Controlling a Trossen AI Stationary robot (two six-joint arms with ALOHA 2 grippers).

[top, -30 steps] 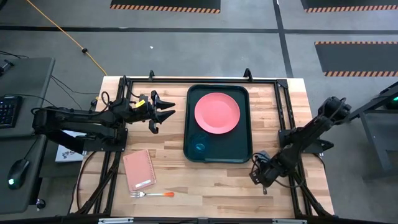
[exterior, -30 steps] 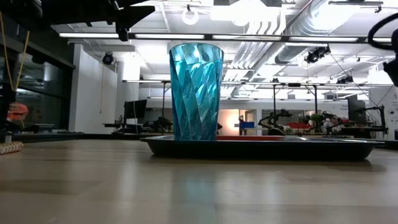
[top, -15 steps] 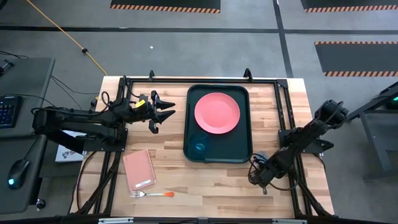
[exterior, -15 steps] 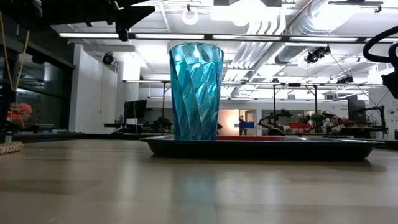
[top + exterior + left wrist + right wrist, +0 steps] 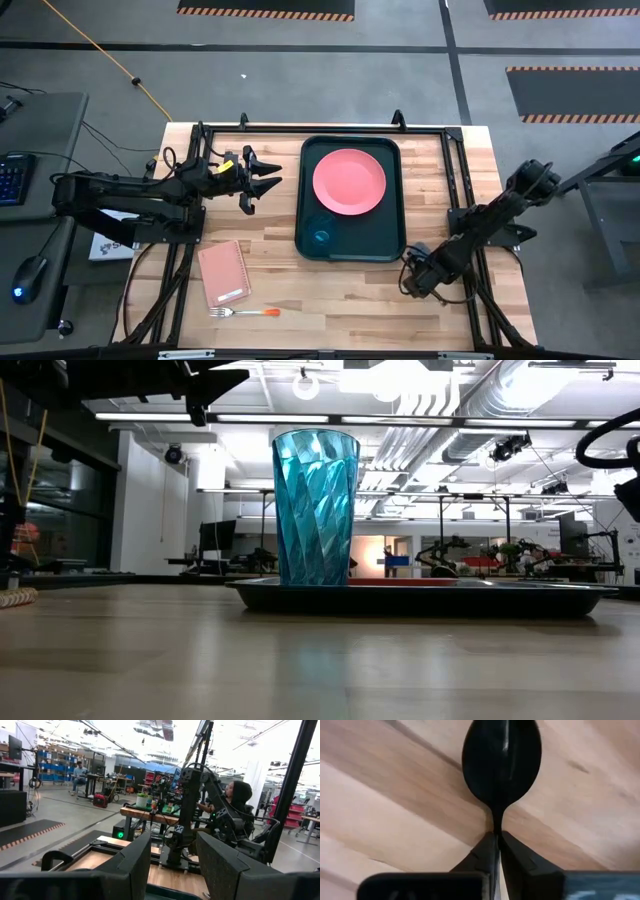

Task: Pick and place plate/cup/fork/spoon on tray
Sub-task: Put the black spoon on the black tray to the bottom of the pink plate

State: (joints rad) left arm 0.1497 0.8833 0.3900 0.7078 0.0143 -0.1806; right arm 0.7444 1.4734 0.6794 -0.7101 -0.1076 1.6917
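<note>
The dark tray (image 5: 392, 215) lies at the table's middle. On it rest the salmon-pink plate (image 5: 349, 181) and, in its near left corner, the upright teal cup (image 5: 320, 237) (image 5: 314, 508). The orange-handled fork (image 5: 245, 312) lies flat near the front edge. My right gripper (image 5: 410, 285) is low over the table, right of the tray, shut on the dark spoon (image 5: 501, 760). My left gripper (image 5: 275, 180) (image 5: 172, 865) hangs open above the table, left of the tray, with nothing between its fingers. My right gripper pinches the spoon's thin neck (image 5: 496, 822), just behind the bowl, between its two fingertips (image 5: 482, 850). The fingers come from above, pointing almost straight down at the table. The bowl (image 5: 501, 760) sticks out beyond the fingertips over the wood. The fingers hide the handle.
A pink notebook (image 5: 224, 273) lies at the near left, just beyond the fork. Black frame rails (image 5: 455, 170) run along the table's edges. Bare wood lies between the tray and the front edge.
My right arm has shifted slightly toward the table's left edge, with its gripper staying low beside the tray's near right corner. The left arm and the things on the tray have kept still.
</note>
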